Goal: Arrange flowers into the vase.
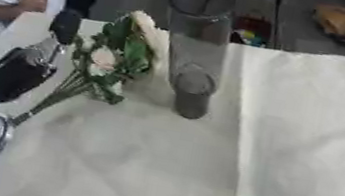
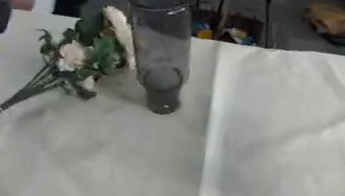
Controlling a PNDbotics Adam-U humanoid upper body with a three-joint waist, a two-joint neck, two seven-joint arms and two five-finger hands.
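One bunch of flowers [image 1: 110, 61] is lying on the table just left of the vase [image 1: 195, 48], apparently being readied for insertion; the left hand [image 1: 25, 71], at the stems, is unreadable; the right is showing nowhere.

You have a cream tablecloth [image 1: 310, 144] spreading to the right of your left hand [image 1: 20, 74]. Far beyond it, an orange bundle [image 1: 342, 21] lies on the floor.
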